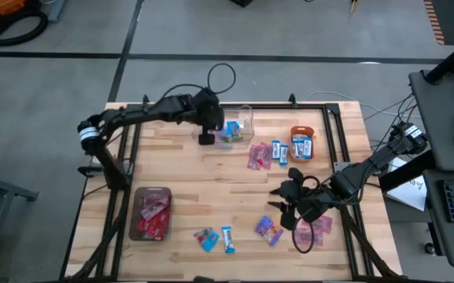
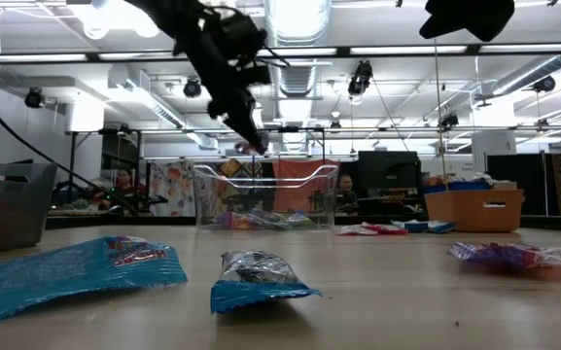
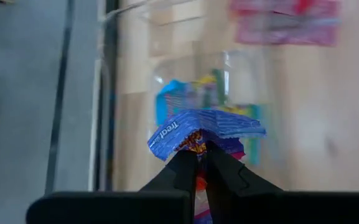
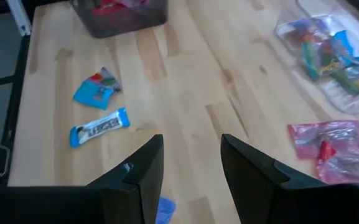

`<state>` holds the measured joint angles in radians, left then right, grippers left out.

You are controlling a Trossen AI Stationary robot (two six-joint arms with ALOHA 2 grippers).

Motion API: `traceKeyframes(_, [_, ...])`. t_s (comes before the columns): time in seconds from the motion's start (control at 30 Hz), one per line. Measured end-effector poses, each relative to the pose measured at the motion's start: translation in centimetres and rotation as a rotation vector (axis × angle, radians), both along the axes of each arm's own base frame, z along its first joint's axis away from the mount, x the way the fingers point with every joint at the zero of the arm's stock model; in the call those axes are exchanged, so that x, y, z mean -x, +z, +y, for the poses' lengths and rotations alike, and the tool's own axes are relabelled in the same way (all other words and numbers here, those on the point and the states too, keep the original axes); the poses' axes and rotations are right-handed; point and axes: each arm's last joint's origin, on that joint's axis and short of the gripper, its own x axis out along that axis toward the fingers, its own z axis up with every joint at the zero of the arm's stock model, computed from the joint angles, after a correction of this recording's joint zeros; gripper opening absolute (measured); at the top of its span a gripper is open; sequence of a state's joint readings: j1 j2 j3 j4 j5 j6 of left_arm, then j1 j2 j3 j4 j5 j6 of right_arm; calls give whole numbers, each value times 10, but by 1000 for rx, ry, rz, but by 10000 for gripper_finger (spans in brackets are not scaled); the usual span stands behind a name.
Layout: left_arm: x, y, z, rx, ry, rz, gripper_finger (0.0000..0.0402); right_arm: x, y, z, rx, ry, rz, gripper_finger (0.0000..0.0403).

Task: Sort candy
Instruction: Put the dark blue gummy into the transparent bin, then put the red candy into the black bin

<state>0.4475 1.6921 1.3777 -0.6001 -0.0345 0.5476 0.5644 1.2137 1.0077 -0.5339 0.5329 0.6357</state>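
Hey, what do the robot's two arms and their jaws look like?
Both are dark, slim, jointed arms. The left arm has a pale band near its base and a black cable looping above its wrist. The right gripper has two broad, flat black jaws.

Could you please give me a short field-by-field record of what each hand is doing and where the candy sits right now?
left hand: shut on a blue candy, over the clear box
right hand: open, empty, above the table near purple candy
clear box: holds several candies
dark bin: holds red candies
orange bowl: holds blue-and-white candies
loose candy: pink pair mid-table, teal and blue-white at the front edge
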Motion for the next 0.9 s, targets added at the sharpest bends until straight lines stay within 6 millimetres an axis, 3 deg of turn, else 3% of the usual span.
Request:
traceKeyframes(0.17, [-4, -15, 14, 10, 26, 28, 12, 0, 0, -1, 3, -21, -8, 150])
traceKeyframes(0.37, [-7, -20, 17, 14, 24, 42, 64, 0, 0, -1, -30, -50, -14, 150])
traceKeyframes(0.63, [-5, -13, 15, 39, 83, 5, 126, -3, 0, -7, -19, -91, -21, 150])
traceKeyframes(0.9, [-3, -2, 3, 143, 228, -73, 136, -11, 0, -25, -58, -204, -28, 150])
